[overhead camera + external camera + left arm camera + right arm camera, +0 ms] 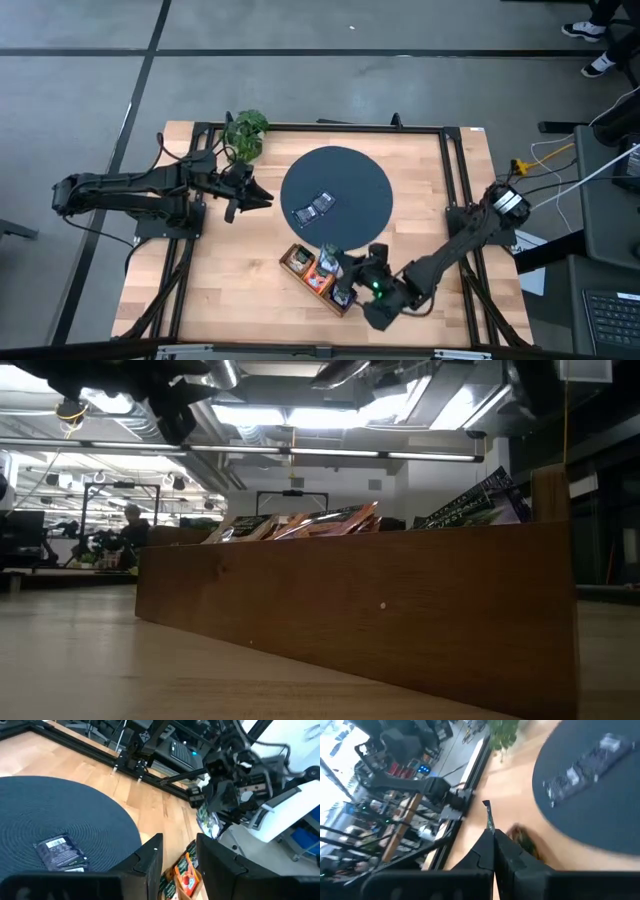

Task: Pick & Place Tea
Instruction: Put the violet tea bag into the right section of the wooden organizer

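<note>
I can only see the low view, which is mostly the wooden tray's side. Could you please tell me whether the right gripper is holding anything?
Observer: Yes. The right gripper is shut on a tea sachet, over the tray.
Operator: Thank you. Is any tea on the mat?
Observer: Two sachets lie close together on the dark round mat.
Operator: And the left arm?
Observer: The left gripper is open and empty, just off the mat's edge on its own side.
</note>
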